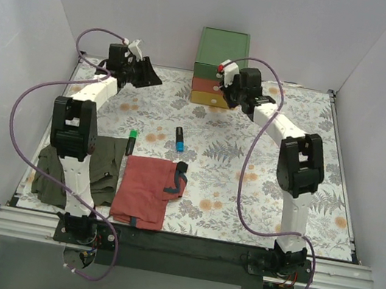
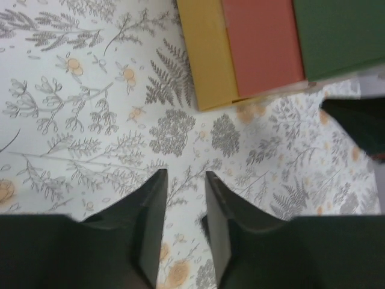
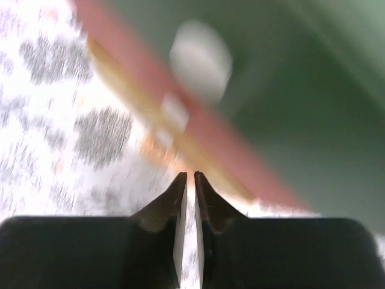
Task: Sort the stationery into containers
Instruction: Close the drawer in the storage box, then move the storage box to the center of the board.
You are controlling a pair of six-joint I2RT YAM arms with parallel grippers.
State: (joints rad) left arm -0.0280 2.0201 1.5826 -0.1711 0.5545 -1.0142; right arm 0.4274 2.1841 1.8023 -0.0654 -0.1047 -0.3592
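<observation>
The green chest (image 1: 223,47) stands at the back, with a red-orange drawer (image 1: 203,85) over a yellow drawer (image 1: 201,98). My right gripper (image 1: 224,94) is shut and empty right in front of the drawers. Its blurred wrist view shows the jaws (image 3: 187,174) close to a white knob (image 3: 201,54). My left gripper (image 1: 153,79) is open and empty over the mat, left of the chest (image 2: 337,33). A green-capped black marker (image 1: 131,141) and a blue marker (image 1: 179,139) lie mid-table. The thin pens and the roll are not visible.
A red folded cloth (image 1: 144,190) lies near the front. Olive cloths (image 1: 107,167) lie left of it, by the left arm. White walls close in the flowered mat (image 1: 260,186) on three sides.
</observation>
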